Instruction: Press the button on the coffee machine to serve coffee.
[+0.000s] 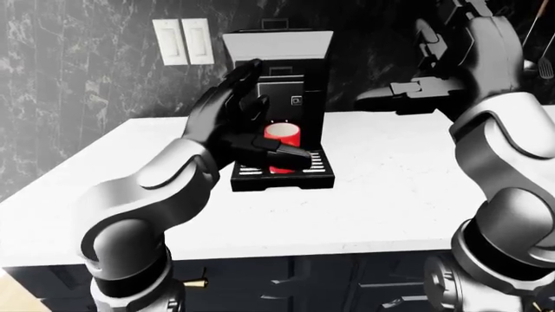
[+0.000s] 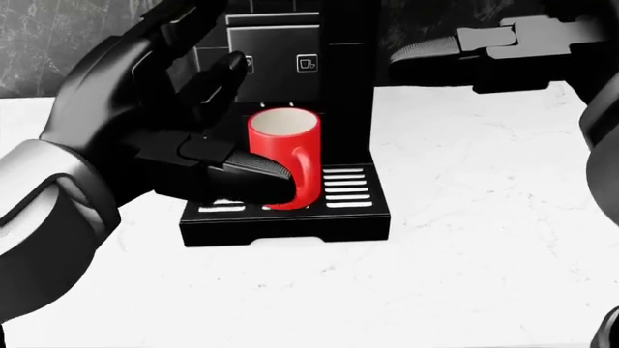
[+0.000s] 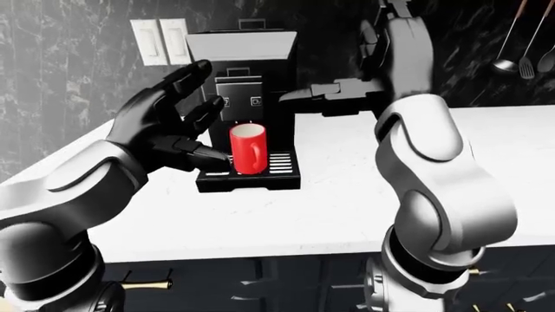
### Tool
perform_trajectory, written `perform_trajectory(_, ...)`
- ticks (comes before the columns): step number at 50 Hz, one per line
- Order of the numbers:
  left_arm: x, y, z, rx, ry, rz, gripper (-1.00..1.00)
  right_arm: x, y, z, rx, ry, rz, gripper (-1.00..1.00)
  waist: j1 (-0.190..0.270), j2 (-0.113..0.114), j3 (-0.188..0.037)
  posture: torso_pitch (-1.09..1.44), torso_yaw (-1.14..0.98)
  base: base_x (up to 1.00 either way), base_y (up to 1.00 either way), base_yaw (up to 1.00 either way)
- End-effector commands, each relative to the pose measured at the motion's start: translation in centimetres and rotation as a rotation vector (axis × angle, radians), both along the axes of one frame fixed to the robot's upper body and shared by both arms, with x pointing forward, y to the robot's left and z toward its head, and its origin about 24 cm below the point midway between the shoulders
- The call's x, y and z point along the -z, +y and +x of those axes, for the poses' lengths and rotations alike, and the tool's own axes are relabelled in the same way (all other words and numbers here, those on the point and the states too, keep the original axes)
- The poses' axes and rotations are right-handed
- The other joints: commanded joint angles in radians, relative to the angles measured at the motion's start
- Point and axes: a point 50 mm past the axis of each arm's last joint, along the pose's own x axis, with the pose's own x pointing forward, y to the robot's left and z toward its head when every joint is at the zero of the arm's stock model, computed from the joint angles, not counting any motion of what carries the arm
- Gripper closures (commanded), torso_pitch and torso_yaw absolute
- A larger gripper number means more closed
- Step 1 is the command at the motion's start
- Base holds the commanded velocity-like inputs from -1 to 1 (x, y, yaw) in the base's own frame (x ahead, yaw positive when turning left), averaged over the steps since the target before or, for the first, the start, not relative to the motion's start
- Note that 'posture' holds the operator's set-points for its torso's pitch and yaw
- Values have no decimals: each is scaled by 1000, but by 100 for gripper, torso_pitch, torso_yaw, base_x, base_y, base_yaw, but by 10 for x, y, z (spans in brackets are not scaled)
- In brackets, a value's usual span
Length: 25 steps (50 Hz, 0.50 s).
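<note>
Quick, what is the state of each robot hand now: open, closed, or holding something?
Left robot hand: open, fingers spread beside the red mug, holding nothing.
Right robot hand: open, empty, raised to the right of the coffee machine.

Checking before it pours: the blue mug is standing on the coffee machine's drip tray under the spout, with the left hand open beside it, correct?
Not quite. The mug is red, not blue, as the head view shows. The rest holds: it stands on the coffee machine's drip tray under the spout, with the left hand open beside it.
</note>
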Motion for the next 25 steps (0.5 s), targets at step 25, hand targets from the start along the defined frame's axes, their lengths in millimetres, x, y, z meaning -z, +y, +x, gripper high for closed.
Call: perform_trajectory(25,-4,-3,17,-8,-48,-33,-100,-13,-1,-4,5,-70,5,-100,-2,-9,-11,-39,0,0,0,0)
